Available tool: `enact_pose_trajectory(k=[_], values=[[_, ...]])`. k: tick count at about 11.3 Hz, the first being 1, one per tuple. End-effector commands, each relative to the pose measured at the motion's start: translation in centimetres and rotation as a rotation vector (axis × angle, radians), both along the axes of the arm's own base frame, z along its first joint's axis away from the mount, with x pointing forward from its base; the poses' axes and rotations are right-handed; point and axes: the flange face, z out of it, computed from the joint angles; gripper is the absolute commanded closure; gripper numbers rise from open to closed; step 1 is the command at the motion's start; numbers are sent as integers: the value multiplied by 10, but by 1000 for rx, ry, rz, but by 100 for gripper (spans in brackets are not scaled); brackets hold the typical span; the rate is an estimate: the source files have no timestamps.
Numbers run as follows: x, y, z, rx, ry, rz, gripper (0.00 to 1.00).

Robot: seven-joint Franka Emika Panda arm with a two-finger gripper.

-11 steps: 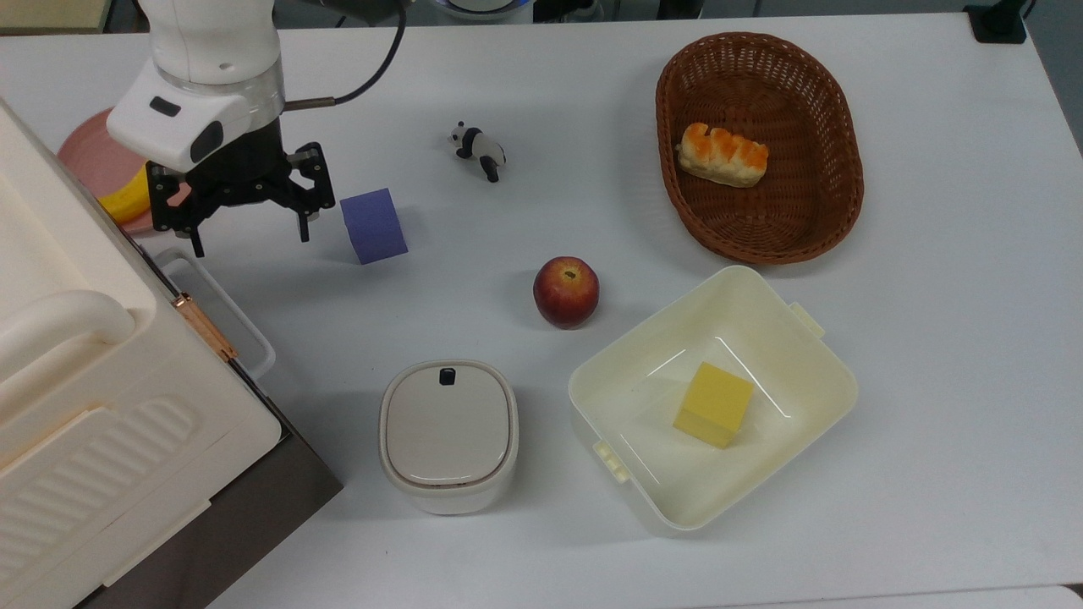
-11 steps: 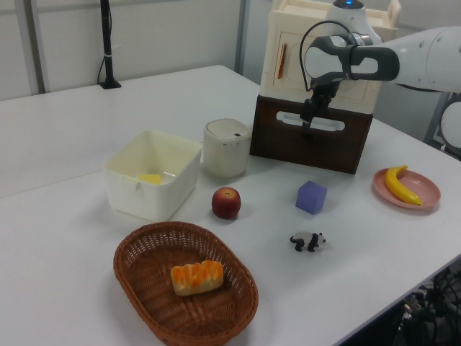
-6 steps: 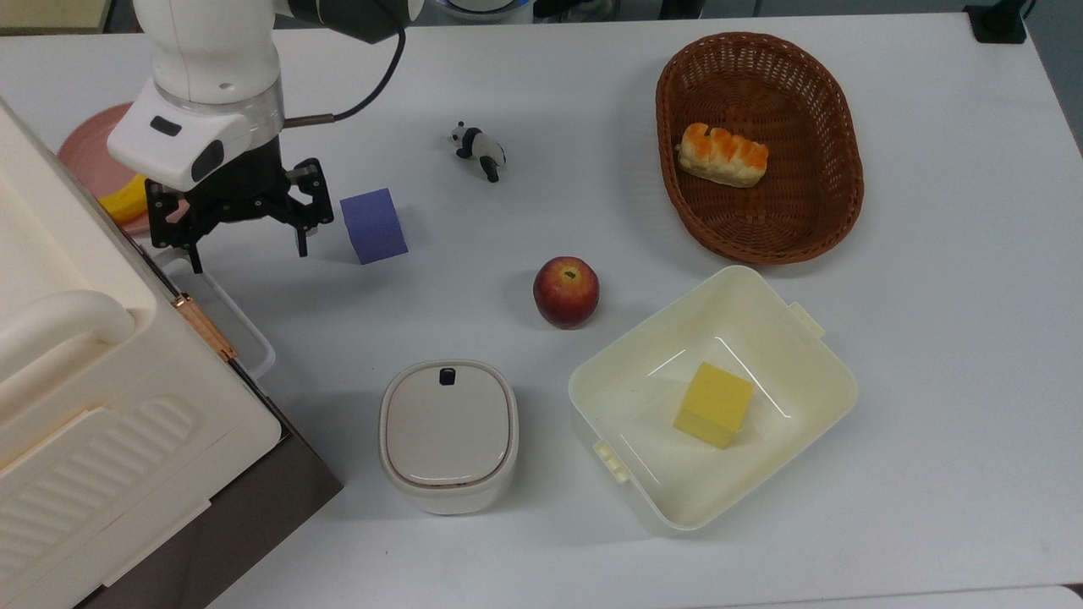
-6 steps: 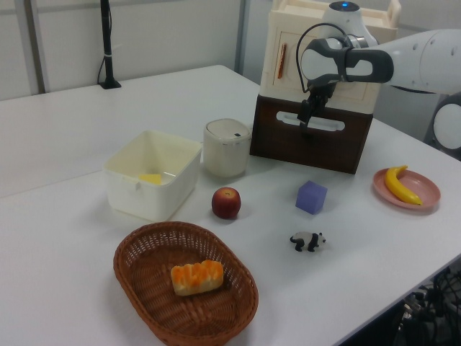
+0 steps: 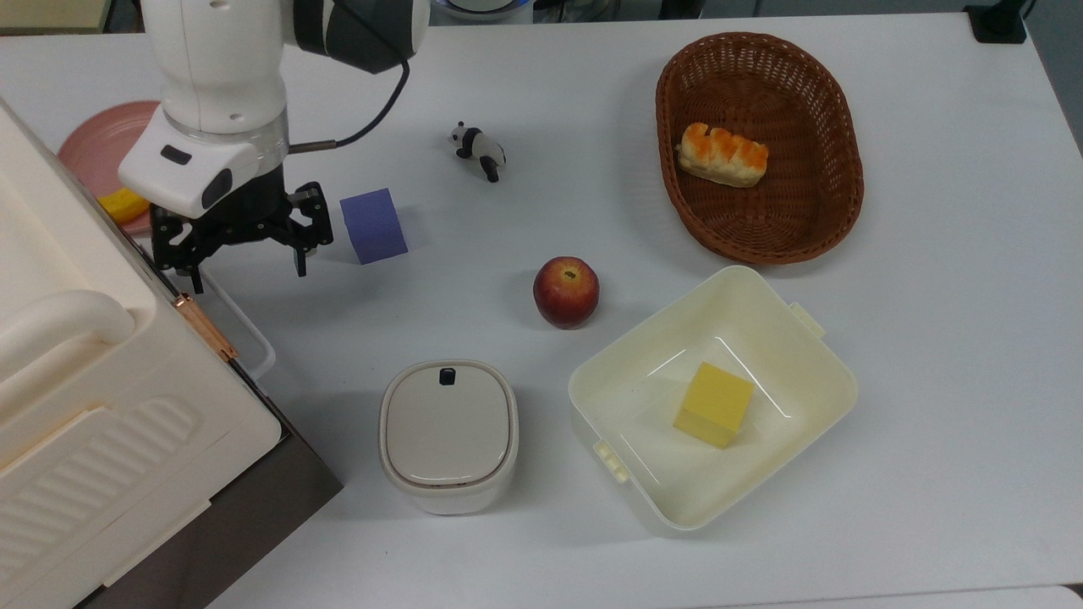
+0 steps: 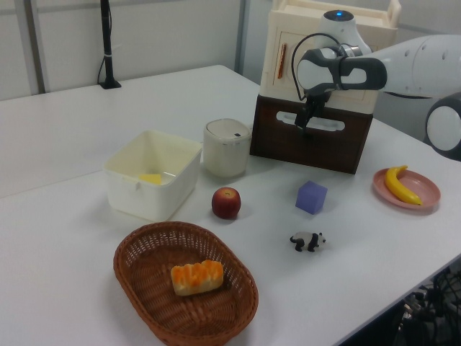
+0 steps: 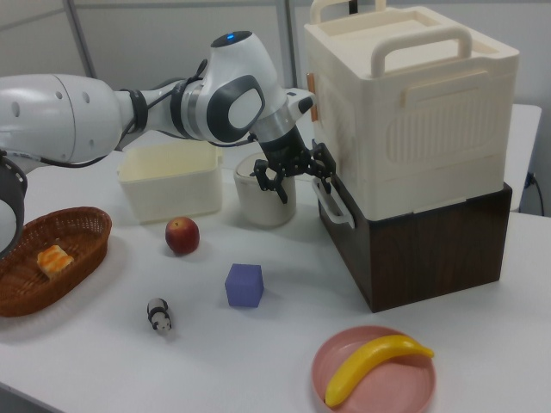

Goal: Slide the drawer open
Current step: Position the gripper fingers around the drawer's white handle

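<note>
Tool: your tool (image 5: 244, 255) hangs spread open above the drawer's white loop handle (image 7: 334, 203), one finger either side, holding nothing.
Drawer: the drawer (image 7: 422, 245) sits shut under the cream cabinet (image 7: 409, 120), handle facing the counter (image 5: 931, 254).
Why: you're lined up to close on the handle and pull.

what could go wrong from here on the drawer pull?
1. The gripper is open and hangs near the middle of the white loop handle, but an off-centre grip may skew the drawer as it slides.
2. The purple cube sits close to the gripper on the top view's right and may get knocked during the pull.
</note>
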Motion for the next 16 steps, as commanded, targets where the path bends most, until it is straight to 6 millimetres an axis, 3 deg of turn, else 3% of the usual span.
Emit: enact_pose_trajectory(k=[1, 16], values=[[6, -1, -3, -37, -15, 29, 0], [15, -1, -18, -59, -18, 43, 0]])
